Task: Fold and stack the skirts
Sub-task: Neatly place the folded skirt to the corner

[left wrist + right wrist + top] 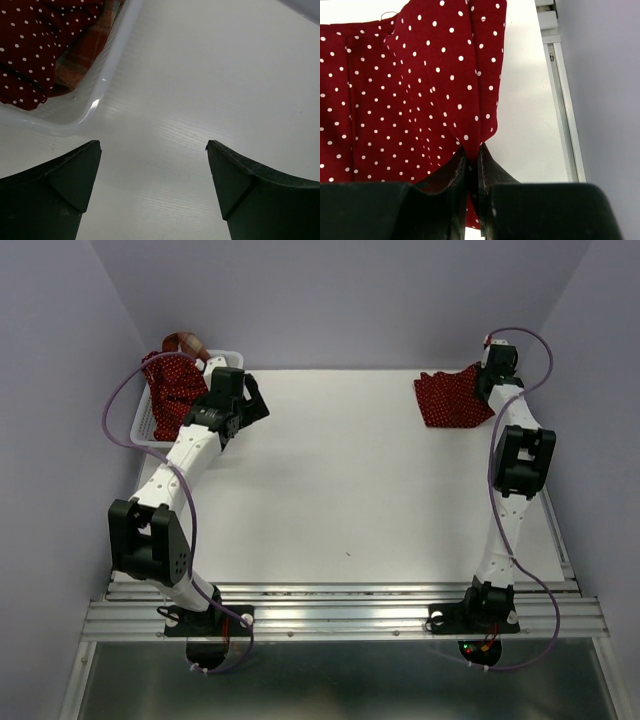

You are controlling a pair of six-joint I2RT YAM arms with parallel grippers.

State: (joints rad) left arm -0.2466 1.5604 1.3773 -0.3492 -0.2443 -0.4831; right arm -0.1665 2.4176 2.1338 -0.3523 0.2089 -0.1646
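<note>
From above, my left gripper (255, 400) hangs over the table (340, 480) just right of the basket (145, 425) at the far left, which holds the first dotted skirt (175, 385) and the plaid skirt (185, 341). My right gripper (487, 380) sits at the second dotted skirt (452, 398), lying far right. The left wrist view shows my fingers spread wide, holding nothing. The right wrist view shows my fingers pinched tight on that skirt's edge.

A robot lab cell: plain lavender walls (340, 290) box in a white table (350, 500); an aluminium rail (340, 618) along the frame's bottom carries the left arm (185, 455) and right arm (520, 460).
</note>
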